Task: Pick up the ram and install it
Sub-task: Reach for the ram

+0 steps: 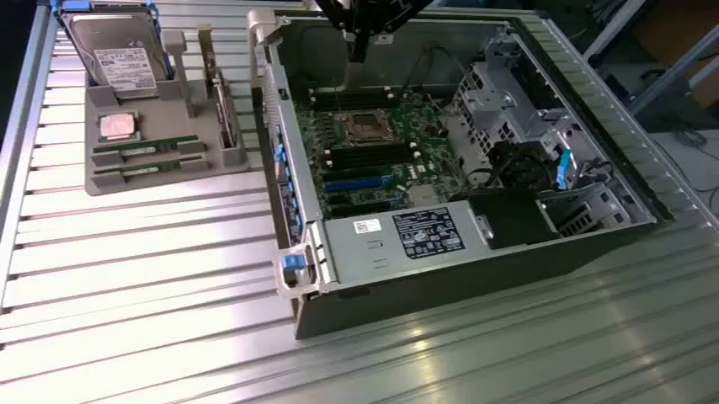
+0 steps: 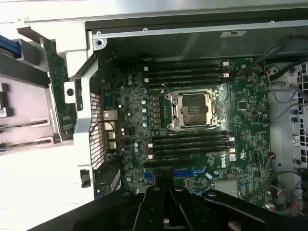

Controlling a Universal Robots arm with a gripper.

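Two ram sticks, thin and green, lie side by side in a grey holder point(image 1: 168, 172) at the exterior view's left: one ram point(image 1: 137, 148) behind, the other ram point(image 1: 140, 169) in front. My gripper point(image 1: 357, 52) hangs shut with nothing in it above the far edge of the open computer case point(image 1: 371, 252), well away from the holder. In the wrist view the gripper point(image 2: 167, 211) looks down on the motherboard point(image 2: 245, 120). Black memory slots point(image 2: 185, 74) and more memory slots point(image 2: 190, 144) flank the bare processor socket point(image 2: 195, 108), and they look empty.
The holder also carries a hard drive point(image 1: 118, 55), a square silver processor point(image 1: 117, 124) and an upright expansion card point(image 1: 225, 109). Inside the case sit a power supply point(image 1: 427, 231), metal drive cages point(image 1: 506, 93) and cables. Everything rests on a ribbed metal table point(image 1: 146, 278).
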